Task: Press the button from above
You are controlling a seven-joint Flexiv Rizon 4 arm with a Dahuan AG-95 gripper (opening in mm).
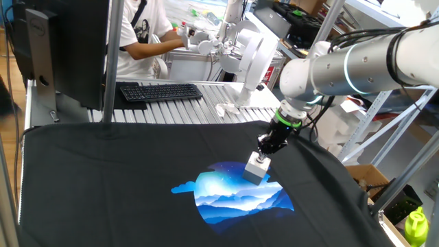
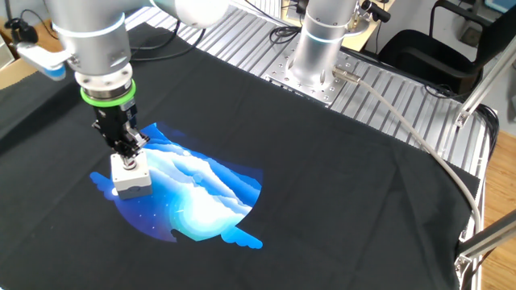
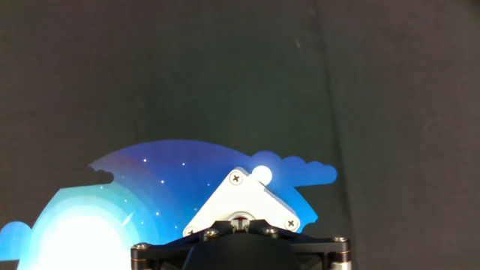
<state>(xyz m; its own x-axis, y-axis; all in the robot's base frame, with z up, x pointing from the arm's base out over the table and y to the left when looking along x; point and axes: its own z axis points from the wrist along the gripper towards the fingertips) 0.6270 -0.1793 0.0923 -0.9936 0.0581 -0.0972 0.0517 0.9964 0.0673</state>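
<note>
Gripper (image 2: 125,149) sits directly on top of the grey box (image 2: 132,180) — button hidden beneath it; fingers are closed. Box stands on the blue print (image 2: 201,197), near its edge — black cloth (image 2: 339,185) open all around.

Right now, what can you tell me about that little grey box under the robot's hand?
The box is a small light-grey cube, plastic-looking, with screws at its lid corners. It sits upright on the blue and white print of the black cloth. The gripper sits right on its top, hiding the button; whether it is pressing cannot be told.
</note>
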